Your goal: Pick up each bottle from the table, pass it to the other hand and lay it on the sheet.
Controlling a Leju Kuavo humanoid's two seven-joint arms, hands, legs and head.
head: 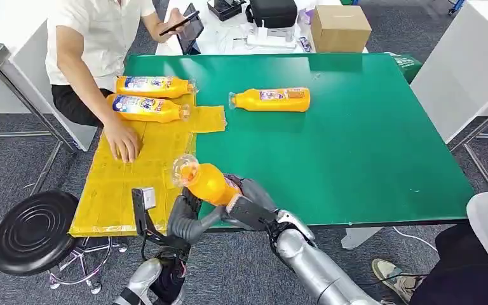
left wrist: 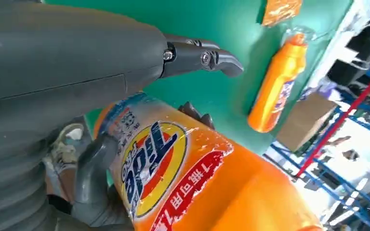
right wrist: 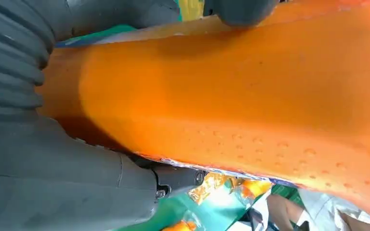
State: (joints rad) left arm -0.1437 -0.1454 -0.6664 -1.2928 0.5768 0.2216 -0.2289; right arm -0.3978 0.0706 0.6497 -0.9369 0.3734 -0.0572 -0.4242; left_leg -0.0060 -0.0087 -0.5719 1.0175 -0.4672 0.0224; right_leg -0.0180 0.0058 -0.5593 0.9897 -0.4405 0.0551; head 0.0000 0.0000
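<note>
An orange bottle (head: 204,181) hangs over the table's front edge, cap end toward the yellow sheet (head: 117,190). My right hand (head: 249,204) grips its base; its fingers (right wrist: 173,179) wrap the orange body (right wrist: 250,101). My left hand (head: 185,217) sits under the bottle, with its thumb (left wrist: 90,173) against the labelled side (left wrist: 173,173) and its fingers (left wrist: 200,57) spread clear of it. Another orange bottle (head: 273,100) (left wrist: 274,91) lies on the green table (head: 356,146). Two more bottles (head: 152,86) (head: 146,108) lie on the sheet's far end.
A seated person rests a hand (head: 124,143) on the sheet and holds a phone (head: 178,24). A black stool (head: 32,230) stands at the front left. A cardboard box (head: 340,27) and gear sit behind the table. Another person (head: 483,254) is at the right.
</note>
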